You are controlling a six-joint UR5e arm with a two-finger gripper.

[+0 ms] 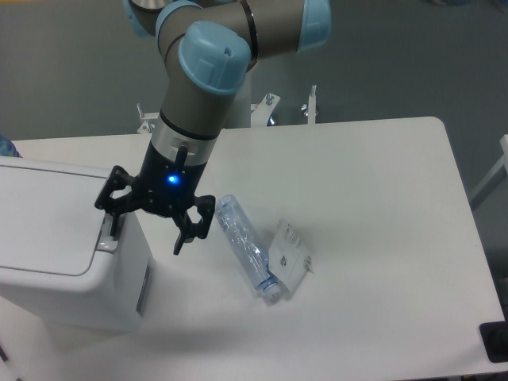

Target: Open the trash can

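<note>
The trash can [55,238] is a large white boxy bin at the left edge of the table, its flat lid down. A grey push tab [105,235] sits on its right rim. My gripper [147,228] hangs over the bin's right edge with its jaws spread wide and empty. One finger [116,214] is right at the grey tab, the other finger [184,236] hangs past the bin's side above the table. Whether the finger touches the tab cannot be told.
A crushed clear plastic bottle [246,246] lies on the white table [373,198] just right of the gripper. A clear plastic packet [290,255] lies beside it. Metal brackets [266,107] stand at the table's far edge.
</note>
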